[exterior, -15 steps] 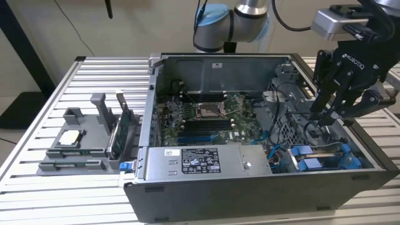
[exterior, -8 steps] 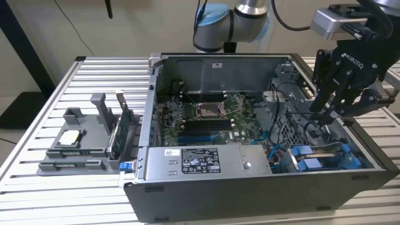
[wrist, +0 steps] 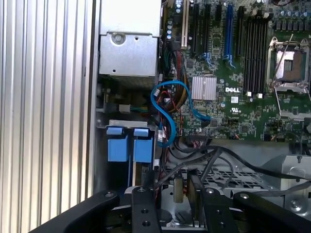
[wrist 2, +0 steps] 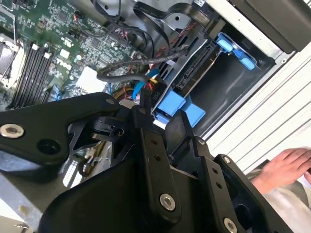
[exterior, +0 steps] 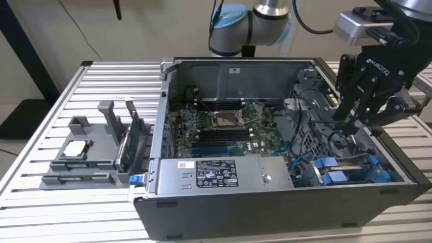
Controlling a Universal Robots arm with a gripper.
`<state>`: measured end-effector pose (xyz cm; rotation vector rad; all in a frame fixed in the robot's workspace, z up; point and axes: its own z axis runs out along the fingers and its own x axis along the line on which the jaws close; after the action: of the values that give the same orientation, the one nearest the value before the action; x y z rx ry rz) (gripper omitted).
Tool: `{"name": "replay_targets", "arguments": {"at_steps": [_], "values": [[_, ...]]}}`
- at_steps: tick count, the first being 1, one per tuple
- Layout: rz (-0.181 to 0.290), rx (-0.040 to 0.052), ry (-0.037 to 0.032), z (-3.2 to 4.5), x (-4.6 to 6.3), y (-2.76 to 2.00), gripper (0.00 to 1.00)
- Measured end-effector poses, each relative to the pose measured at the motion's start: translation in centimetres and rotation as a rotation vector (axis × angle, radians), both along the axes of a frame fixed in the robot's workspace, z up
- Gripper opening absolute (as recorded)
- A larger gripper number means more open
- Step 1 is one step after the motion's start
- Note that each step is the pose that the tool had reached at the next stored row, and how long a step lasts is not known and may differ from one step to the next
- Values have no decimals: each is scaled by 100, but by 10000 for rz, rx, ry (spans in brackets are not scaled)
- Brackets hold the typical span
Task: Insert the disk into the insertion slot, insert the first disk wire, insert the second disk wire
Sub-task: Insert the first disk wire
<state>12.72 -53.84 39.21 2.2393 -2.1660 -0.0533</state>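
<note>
Bench: we see the open computer case (exterior: 270, 223) standing on the slatted metal bench (exterior: 40, 212), toward its edge on the exterior view's right.
Power supply: a grey box with a sticker (exterior: 216, 174) lies along the case's near wall.
Disk: the disk (exterior: 341, 169) sits in the case's near corner on the exterior view's right, beside the power supply. Its blue carrier tabs show in both wrist views (wrist: 127, 145), and its connector edge (wrist 2: 194, 68) faces the loose cables.
Insertion slot: the insertion slot (wrist 2: 233, 87) is the dark grey cage around the disk. We see the carrier set inside its walls.
Gripper: the gripper (exterior: 352, 126) hangs above the case just beyond the disk, over the cables, and appears in both wrist views (wrist: 186, 191) (wrist 2: 127, 104). It is partly open, its fingers apart.
Cables: a blue cable (wrist: 163, 111) loops between the disk and the motherboard, and black cables (wrist 2: 136, 63) run close to the gripper.
Motherboard: the green board (exterior: 223, 126) covers the case floor past the power supply.
Parts holder: a grey holder (exterior: 88, 152) stands near the bench's edge on the exterior view's left, well apart from the gripper.
Arm: the arm's base (exterior: 236, 25) rises behind the case's far wall.
Hand: a person's hand (wrist 2: 284, 167) is outside the case wall, over the bench slats.
</note>
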Motion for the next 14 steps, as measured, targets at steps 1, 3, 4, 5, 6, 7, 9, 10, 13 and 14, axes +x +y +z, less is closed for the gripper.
{"name": "replay_targets", "arguments": {"at_steps": [1, 3, 4, 5, 6, 7, 9, 10, 13, 14], "values": [[-1, 19, 6, -8, 6, 0, 40], [-1, 90, 24, -20, 33, -1, 40], [-1, 132, 35, -26, 49, 0, 40], [-1, 175, 44, -31, 64, 0, 40], [-1, 218, 52, -36, 76, 0, 40], [-1, 266, 59, -41, 83, 0, 40], [-7, 339, 93, -50, 85, 0, 40], [-13, 362, 120, -55, 86, 0, 40], [-50, 430, 192, -63, 86, 0, 40], [-64, 463, 208, -67, 86, 0, 38]]}}
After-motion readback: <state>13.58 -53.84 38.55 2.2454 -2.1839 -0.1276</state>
